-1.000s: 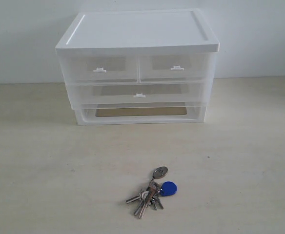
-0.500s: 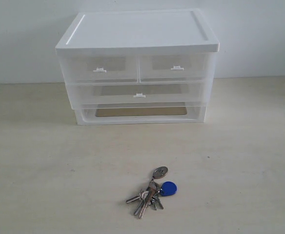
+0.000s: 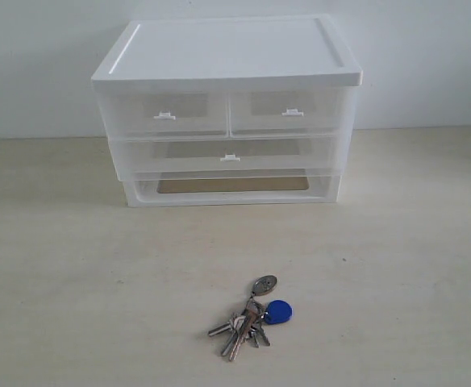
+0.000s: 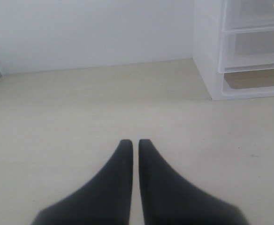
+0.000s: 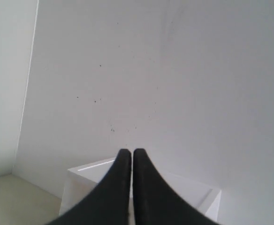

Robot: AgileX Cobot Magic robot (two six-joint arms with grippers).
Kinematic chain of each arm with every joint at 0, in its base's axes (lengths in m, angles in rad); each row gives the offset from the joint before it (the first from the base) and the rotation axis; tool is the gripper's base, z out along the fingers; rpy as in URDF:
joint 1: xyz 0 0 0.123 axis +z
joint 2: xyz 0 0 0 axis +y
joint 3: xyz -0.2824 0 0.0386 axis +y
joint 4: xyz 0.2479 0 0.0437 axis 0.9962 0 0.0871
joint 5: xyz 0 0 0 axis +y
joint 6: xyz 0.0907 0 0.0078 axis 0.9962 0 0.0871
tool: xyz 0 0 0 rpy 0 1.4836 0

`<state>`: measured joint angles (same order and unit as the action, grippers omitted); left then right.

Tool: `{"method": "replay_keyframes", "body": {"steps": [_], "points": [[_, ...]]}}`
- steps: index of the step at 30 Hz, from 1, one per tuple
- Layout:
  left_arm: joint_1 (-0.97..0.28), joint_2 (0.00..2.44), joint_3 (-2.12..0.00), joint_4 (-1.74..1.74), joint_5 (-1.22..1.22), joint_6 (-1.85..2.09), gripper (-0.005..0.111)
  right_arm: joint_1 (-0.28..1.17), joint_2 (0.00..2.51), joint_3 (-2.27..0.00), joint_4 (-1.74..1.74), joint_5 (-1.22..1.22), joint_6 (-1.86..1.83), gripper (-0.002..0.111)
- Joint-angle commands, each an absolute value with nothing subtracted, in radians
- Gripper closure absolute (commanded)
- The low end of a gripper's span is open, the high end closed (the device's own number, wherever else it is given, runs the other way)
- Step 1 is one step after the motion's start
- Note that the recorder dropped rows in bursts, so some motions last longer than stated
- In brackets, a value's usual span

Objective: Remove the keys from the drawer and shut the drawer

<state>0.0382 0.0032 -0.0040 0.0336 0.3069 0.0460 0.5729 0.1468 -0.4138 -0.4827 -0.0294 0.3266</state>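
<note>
The keys (image 3: 249,317), silver with a round blue fob and an oval tag, lie on the beige table in front of the drawer unit. The drawer (image 3: 290,112), top right of the unit, sits flush with its left twin, pushed in. Neither arm shows in the exterior view. My left gripper (image 4: 135,141) is shut and empty, low over bare table, with the unit's side off to one side in the left wrist view. My right gripper (image 5: 131,151) is shut and empty, pointing at the white wall above the unit's top (image 5: 193,190).
The white drawer unit (image 3: 227,52) stands at the back of the table against a white wall. Below the top pair it has a full-width drawer (image 3: 230,155) and an open bottom slot (image 3: 232,185). The same unit's lower drawers (image 4: 249,51) appear in the left wrist view.
</note>
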Motion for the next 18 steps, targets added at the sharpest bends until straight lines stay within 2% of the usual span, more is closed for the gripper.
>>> {"method": "replay_keyframes", "body": {"steps": [1,10,14,18], "points": [[0.040,0.000,0.000,0.025,0.307,0.052,0.102,0.465,0.078,-0.334,-0.275,-0.141,0.088,0.108],[0.040,0.000,0.000,0.025,0.307,0.052,0.102,0.063,0.000,-0.166,-0.046,-0.203,-0.017,0.108],[0.040,0.000,0.000,0.025,0.307,0.052,0.102,-0.023,0.000,-0.067,-0.036,-0.225,-0.010,0.108],[0.040,0.000,0.000,0.025,0.307,0.052,0.102,-0.037,0.000,0.000,-0.036,-0.223,-0.025,0.108]]}}
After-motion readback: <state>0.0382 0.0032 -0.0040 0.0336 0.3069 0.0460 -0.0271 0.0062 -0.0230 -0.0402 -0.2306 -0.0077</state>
